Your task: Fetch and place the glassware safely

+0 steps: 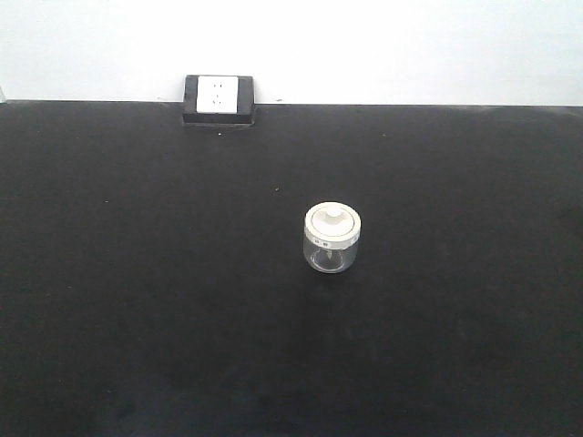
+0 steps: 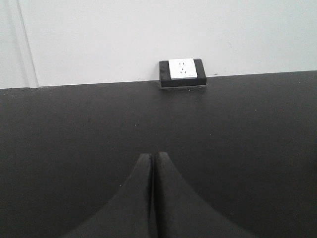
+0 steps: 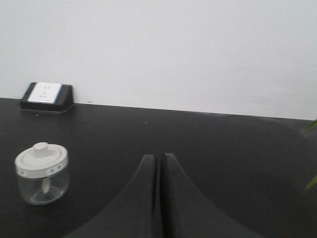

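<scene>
The glass jar [image 1: 332,238] stands upright near the middle of the black tabletop [image 1: 137,300], well away from every edge and from the socket box [image 1: 218,99] that sits at the far edge against the white wall [image 1: 410,45]. It is squat and clear-walled, capped by a round cream-white lid [image 1: 333,223] with a small centre knob and dark marks spaced round its rim.

Judging by its look, the jar is light but rigid and brittle — smooth glass that could slip between hard fingers and would chip or crack if knocked over or set down hard. The lid may simply rest on top, so lifting by the knob seems unwise; the safer hold is probably across the straight glass wall below the lid's rim, squeezed gently. The matte tabletop gives little sliding friction to count on.

Neither arm touches it. The left gripper [image 2: 153,163] has its dark fingers pressed together, holding nothing, pointed at the far edge. The right gripper [image 3: 159,163] is likewise closed and empty, with the jar to its left [image 3: 41,173] — near, but apart.
</scene>
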